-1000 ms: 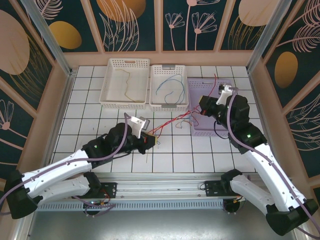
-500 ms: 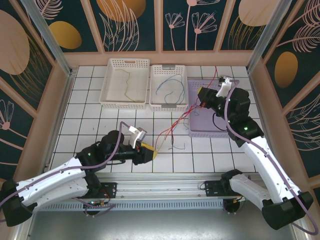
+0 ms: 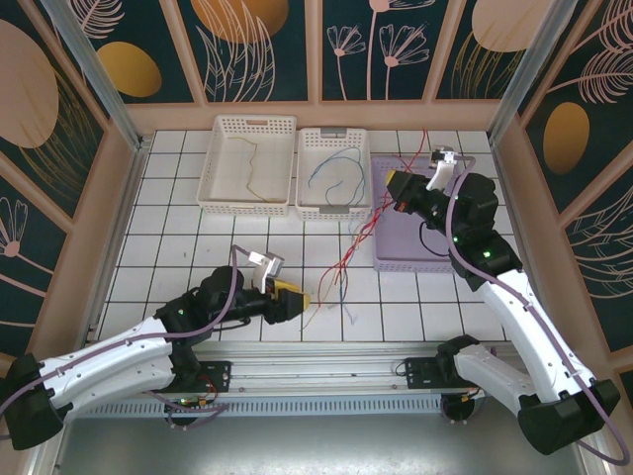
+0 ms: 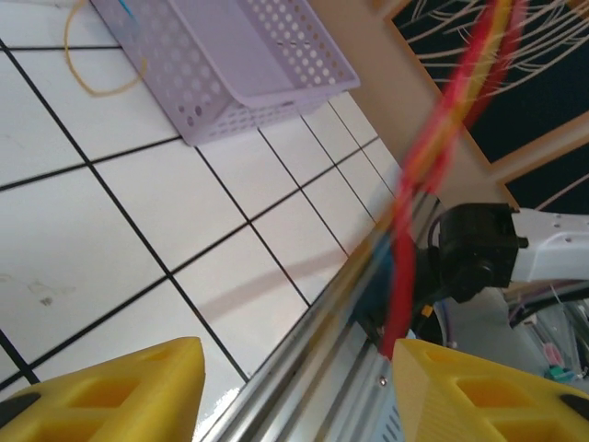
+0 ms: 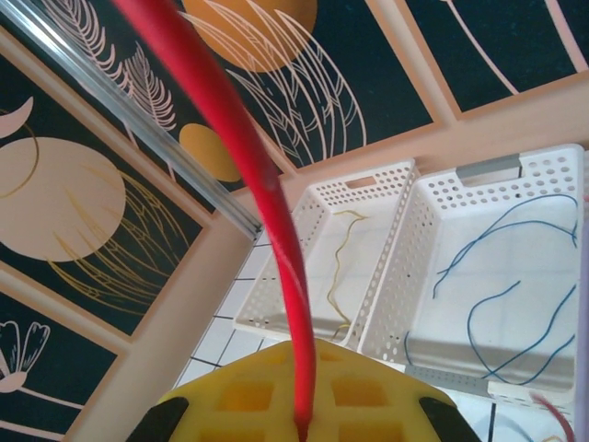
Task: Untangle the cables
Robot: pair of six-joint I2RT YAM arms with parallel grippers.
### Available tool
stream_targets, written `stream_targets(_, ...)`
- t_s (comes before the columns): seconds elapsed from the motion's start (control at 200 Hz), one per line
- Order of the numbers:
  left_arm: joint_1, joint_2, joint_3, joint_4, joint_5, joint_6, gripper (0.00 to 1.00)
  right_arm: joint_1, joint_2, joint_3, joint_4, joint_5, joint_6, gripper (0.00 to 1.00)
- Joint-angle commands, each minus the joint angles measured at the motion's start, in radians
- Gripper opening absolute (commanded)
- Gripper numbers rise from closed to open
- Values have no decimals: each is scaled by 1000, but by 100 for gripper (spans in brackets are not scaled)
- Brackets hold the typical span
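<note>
The right hand point(image 3: 397, 186) is pinching a red cable point(image 3: 356, 242) slanting near-left to the tabletop point(image 3: 198, 257), ending just right of the left hand point(image 3: 294, 300), fingers spread and empty.

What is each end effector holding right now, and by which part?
Right end effector pinches a red cable partway along; left end effector open, empty.

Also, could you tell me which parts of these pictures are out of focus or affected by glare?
Left wrist view: the red and yellow cables near the lens are smeared, while the purple basket is sharp; a pale sheen lies on the tiles. Right wrist view: the red cable looks soft, the white baskets behind crisp. Top external view: even light, no glare.
</note>
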Motion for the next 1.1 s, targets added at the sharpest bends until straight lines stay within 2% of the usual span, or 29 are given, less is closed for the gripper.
stream_targets(0.0, 4, 14, -30, 43, -66, -5, 59, -3, -8, 6, 71, -43, 22, 0)
stream_targets(0.4, 4, 62, -146, 301, 76, -54, 61, 6, -10, -13, 106, -84, 48, 0)
stream_targets(0.871, 4, 128, -160, 305, 90, -24, 61, 10, -10, -8, 112, -95, 62, 0)
stream_targets(0.946, 4, 123, -160, 305, 84, -22, 59, 12, -8, -9, 114, -95, 65, 0)
stream_targets(1.096, 4, 102, -161, 301, 73, -18, 49, 14, -9, -9, 116, -94, 68, 0)
